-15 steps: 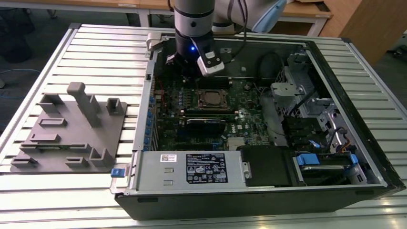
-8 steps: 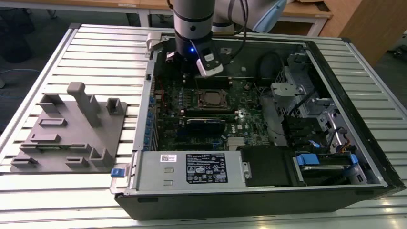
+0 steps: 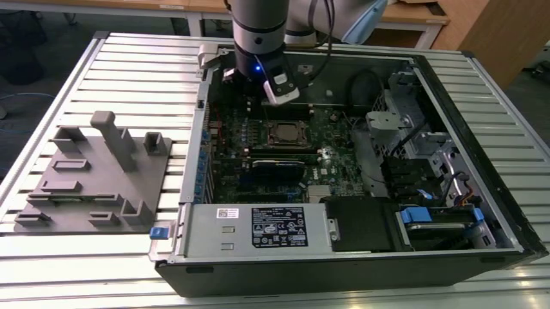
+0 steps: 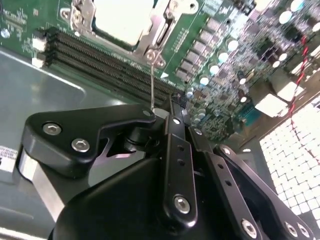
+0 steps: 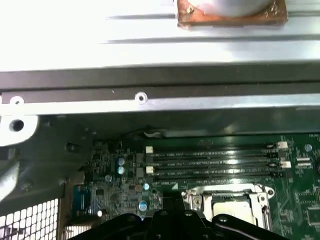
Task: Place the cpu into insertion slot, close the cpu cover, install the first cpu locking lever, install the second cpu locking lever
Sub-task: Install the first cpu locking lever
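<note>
Grey moulded tray (image 3: 86,187) lies on the slatted table (image 3: 129,71) at the exterior view's left, well apart from the work and carrying a memory module. Beside it, the open computer case (image 3: 447,257) lies on its side, so the board faces up for access from above. The gripper (image 3: 279,90) hangs over the board just behind the insertion slot (image 3: 269,143).

The cpu (image 4: 122,20) sits flat in the slot. The cpu cover (image 5: 197,200) appears folded down around it, with the metal top showing through the window. The first two steps are judged done.

A thin locking lever (image 4: 152,82) rises from the socket corner beside the memory slots (image 4: 100,55) to the gripper tip. The jaws appear pressed together there. Whether they pinch or merely push the rod cannot be told.

Drive bays (image 3: 421,148) to the right are untouched.
</note>
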Tool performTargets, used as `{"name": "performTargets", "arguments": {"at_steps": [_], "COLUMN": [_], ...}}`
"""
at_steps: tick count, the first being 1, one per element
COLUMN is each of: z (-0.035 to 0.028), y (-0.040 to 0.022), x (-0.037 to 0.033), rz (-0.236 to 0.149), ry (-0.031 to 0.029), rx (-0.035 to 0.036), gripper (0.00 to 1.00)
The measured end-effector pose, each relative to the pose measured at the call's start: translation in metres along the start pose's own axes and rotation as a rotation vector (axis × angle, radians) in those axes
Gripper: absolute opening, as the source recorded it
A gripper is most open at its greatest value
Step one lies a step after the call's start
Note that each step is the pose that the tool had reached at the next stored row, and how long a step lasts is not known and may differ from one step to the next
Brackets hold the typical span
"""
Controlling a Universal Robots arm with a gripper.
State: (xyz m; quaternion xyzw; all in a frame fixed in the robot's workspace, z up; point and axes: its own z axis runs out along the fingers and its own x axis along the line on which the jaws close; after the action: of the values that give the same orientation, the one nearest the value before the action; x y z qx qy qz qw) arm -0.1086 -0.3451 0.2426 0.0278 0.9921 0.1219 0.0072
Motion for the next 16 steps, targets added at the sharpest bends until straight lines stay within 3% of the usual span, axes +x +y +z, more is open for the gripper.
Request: {"name": "performTargets", "arguments": {"at_steps": [3,7,12,16], "z": [0.0000,0.0004,0.0011,0.0017], "y": [-0.0003,-0.0003,0.0003,0.0010], "x": [0.0003,-0.0020,-0.0138,-0.0281], "rz": [0.000,0.000,0.000,0.000], "ry": [0.0004,0.0006,0.0005,0.0006], "rx": [-0.0084,-0.0110,-0.0111,-0.0111], "gripper": [0.11,0.11,0.11,0.11]}}
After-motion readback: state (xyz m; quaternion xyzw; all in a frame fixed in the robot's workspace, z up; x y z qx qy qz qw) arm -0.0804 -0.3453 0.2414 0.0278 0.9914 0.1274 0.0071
